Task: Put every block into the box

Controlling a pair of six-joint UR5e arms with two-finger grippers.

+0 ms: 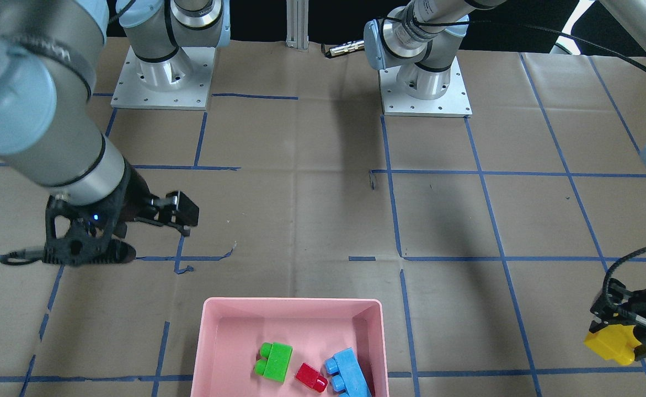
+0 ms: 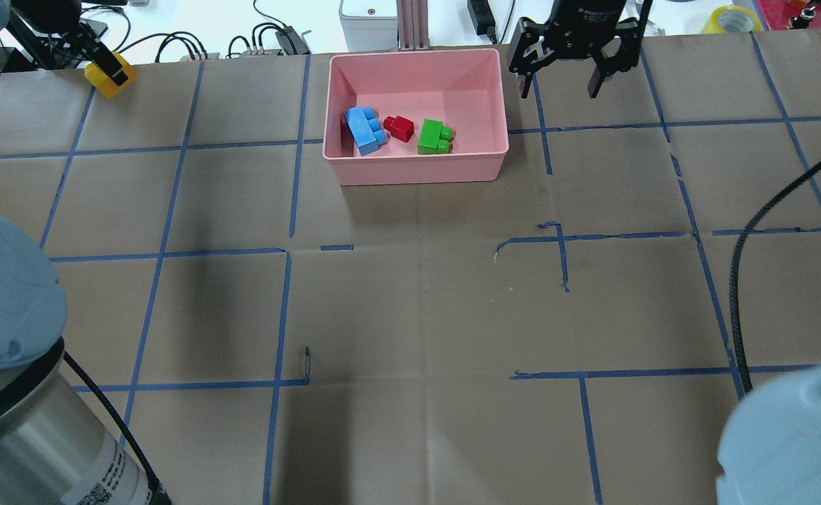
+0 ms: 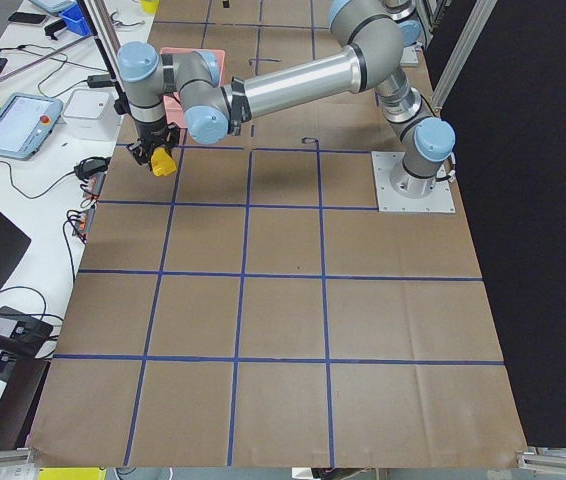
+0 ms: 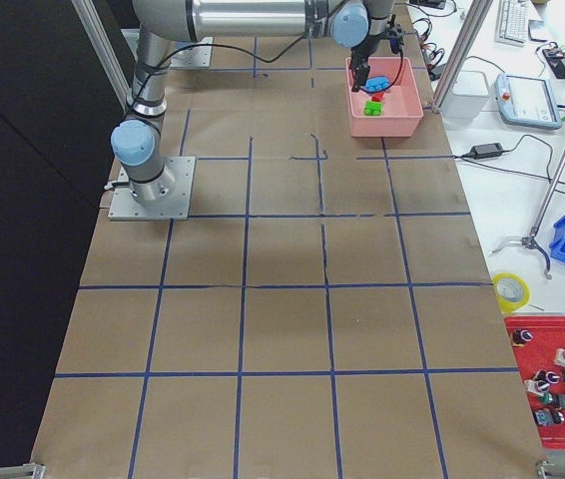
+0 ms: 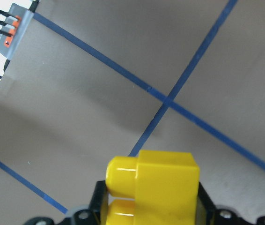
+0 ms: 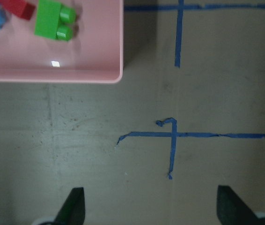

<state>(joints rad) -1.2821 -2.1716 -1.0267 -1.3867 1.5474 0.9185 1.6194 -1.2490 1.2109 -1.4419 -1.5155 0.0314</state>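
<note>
The pink box [image 2: 417, 158] stands at the far middle of the table. Inside it lie the light-blue block [image 2: 363, 130], the small red block [image 2: 399, 128] and the green block [image 2: 432, 136]; they also show in the front-facing view, green [image 1: 275, 361], red [image 1: 310, 377], blue [image 1: 347, 373]. My left gripper [image 2: 105, 70] is shut on the yellow block [image 2: 102, 81] and holds it above the table's far left corner, well left of the box. The yellow block shows at the bottom middle of the left wrist view [image 5: 156, 185]. My right gripper [image 2: 561, 88] is open and empty, just right of the box.
Cables and grey devices [image 2: 277, 35] lie past the table's far edge, with an aluminium post [image 2: 410, 24] behind the box. A black cable [image 2: 740, 266] hangs over the right side. The arm bases [image 1: 160, 77] [image 1: 425, 82] stand on the robot's side.
</note>
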